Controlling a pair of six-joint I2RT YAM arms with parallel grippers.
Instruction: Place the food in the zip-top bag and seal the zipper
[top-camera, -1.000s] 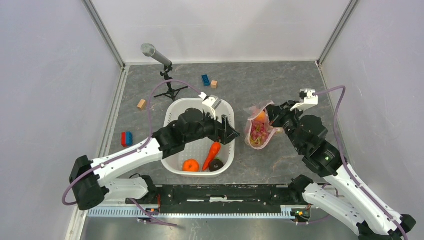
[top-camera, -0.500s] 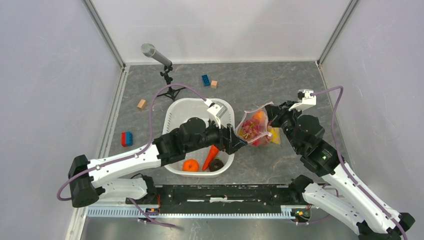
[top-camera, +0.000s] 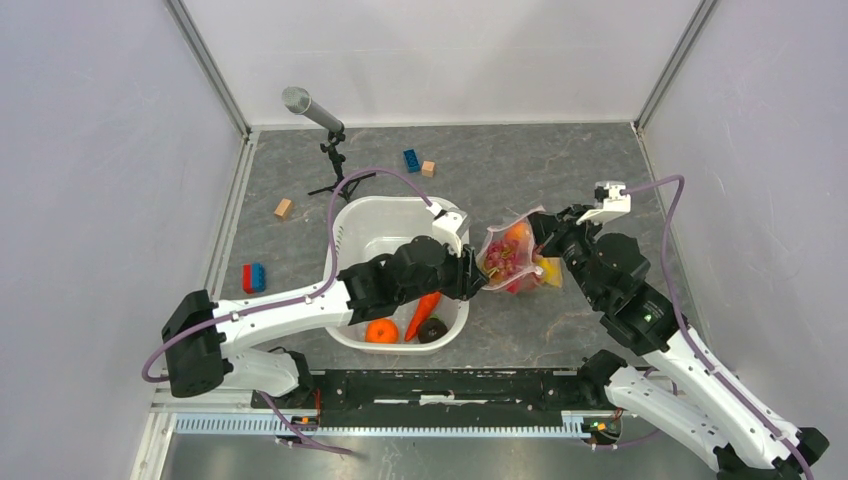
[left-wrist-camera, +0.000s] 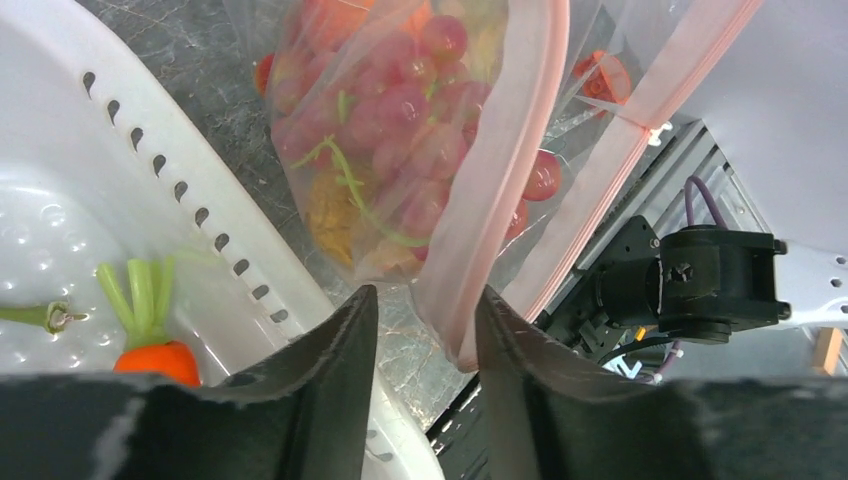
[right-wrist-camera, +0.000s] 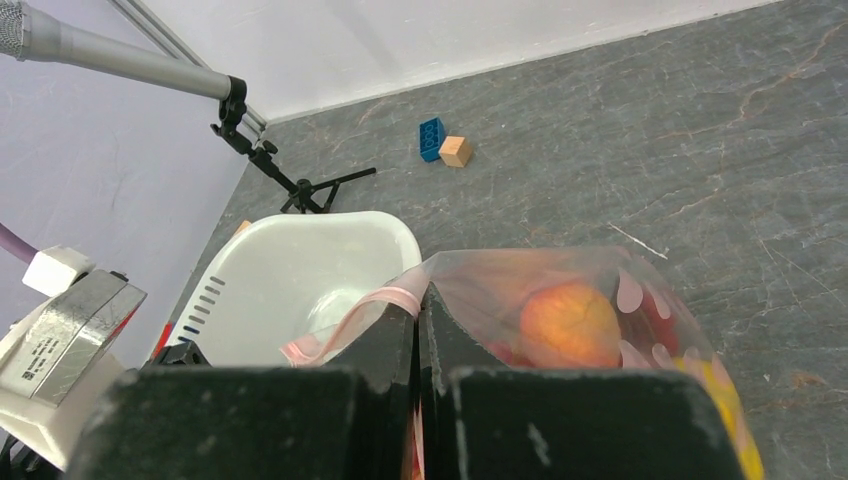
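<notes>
Zip-top bag (left-wrist-camera: 400, 180), pink zipper (left-wrist-camera: 497, 190), grapes (left-wrist-camera: 415, 110) inside

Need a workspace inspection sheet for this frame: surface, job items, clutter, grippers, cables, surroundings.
Surface: grey marbled table; no spills seen.
Job's things: zip-top bag unsealed, holding grapes and an orange fruit; carrot, orange and a dark item lie in the white basin.
Clutter: blue block, wooden block, second wooden block, red-and-blue block, microphone on a tripod.
Grippers: left gripper open, jaws either side of the zipper strip; right gripper shut on the bag's edge.
Cables: purple cable loops over the basin; second cable arcs off the right wrist.
Surroundings: pale walls, metal corner posts.
</notes>
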